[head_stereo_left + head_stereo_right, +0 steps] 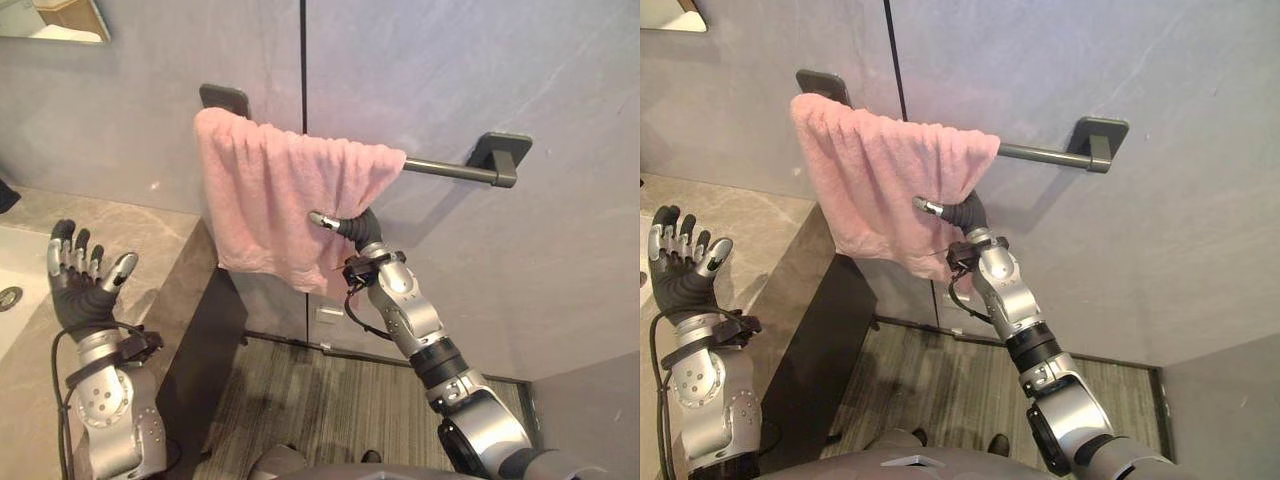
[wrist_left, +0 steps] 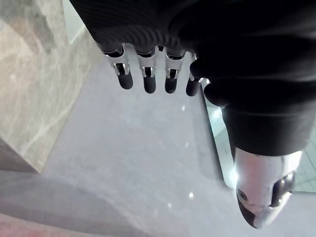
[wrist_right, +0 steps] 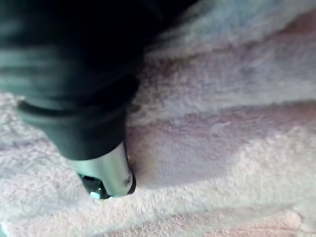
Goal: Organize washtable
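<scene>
A pink towel (image 1: 258, 190) hangs bunched over the left part of a dark towel bar (image 1: 452, 170) on the grey wall. My right hand (image 1: 353, 229) is raised against the towel's lower right edge, and its thumb (image 3: 106, 173) lies on the pink cloth (image 3: 222, 123); the rest of the hand is hidden by the towel. My left hand (image 1: 76, 288) is held up over the marble counter (image 1: 150, 250) with its palm toward the wall. Its fingers (image 2: 147, 79) are straight and spread, holding nothing.
A white sink (image 1: 18, 262) with a drain (image 1: 8, 297) is set in the counter at the far left. The dark cabinet side (image 1: 205, 350) drops to a wood-look floor (image 1: 300, 400). A mirror corner (image 1: 55, 18) shows at the top left.
</scene>
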Robot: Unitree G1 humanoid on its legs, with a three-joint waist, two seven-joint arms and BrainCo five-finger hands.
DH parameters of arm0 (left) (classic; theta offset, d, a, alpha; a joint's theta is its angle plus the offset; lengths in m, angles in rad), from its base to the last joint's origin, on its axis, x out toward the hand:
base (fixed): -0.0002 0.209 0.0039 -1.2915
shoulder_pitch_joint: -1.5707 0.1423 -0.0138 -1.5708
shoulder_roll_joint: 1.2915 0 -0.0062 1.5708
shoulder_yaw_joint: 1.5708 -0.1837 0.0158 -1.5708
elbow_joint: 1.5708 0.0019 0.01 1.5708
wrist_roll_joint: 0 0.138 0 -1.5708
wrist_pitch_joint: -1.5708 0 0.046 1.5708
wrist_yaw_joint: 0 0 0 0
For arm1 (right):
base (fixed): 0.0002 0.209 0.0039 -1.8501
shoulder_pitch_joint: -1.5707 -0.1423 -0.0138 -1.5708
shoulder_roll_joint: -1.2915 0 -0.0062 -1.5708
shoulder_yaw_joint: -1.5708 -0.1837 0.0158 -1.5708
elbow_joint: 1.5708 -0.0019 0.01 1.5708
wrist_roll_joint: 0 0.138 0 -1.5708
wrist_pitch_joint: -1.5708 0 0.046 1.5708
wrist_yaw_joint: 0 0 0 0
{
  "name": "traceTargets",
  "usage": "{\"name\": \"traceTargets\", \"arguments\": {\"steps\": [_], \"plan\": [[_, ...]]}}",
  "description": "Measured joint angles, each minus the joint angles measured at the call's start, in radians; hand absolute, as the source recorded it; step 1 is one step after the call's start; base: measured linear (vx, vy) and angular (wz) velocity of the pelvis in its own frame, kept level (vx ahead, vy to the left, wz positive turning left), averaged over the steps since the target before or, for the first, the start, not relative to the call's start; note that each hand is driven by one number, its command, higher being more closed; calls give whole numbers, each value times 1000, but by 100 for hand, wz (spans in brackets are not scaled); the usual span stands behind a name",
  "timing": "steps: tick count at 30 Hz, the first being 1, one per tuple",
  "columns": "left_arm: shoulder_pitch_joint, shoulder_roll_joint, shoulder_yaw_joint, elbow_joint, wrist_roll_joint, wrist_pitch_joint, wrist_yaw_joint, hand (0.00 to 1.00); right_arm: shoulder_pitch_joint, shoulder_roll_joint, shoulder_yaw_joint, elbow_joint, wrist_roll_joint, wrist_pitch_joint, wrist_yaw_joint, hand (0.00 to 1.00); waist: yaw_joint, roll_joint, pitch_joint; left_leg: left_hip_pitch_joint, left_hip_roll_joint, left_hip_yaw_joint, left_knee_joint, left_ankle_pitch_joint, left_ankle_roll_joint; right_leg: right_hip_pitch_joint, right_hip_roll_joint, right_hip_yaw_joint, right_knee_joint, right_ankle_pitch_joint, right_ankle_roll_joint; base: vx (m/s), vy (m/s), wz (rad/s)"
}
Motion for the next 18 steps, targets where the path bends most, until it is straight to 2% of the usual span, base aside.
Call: {"name": "traceTargets", "arguments": {"steps": [3, 10, 13, 18], "plan": [[-9, 70, -64, 25, 19, 1, -1, 0, -19, -10, 24, 0, 28, 1, 1, 100, 1, -2, 1, -9, -1, 22, 3, 0, 0, -7, 1, 28, -27, 25, 3, -11, 21, -28], [-118, 150, -141, 152, 60, 11, -10, 0, -27, -56, 27, -2, 29, 2, 20, 100, -12, 2, 8, -11, -2, 67, 8, 2, 3, -29, 2, 79, -26, 47, 4, -38, 22, -21], [-133, 158, -148, 192, 63, 23, -13, 0, -23, -66, 27, -13, 29, 2, 22, 100, -29, 0, 14, -10, -2, 74, 9, 2, 4, -31, 2, 88, -26, 51, 4, -28, 8, -8], [-156, 174, -175, 263, 89, 47, -12, 0, 26, -80, 17, -91, 30, 3, 37, 100, -36, -5, 29, -11, -2, 97, 10, 2, 4, -44, 3, 114, -26, 62, 5, -15, 8, -14]]}}
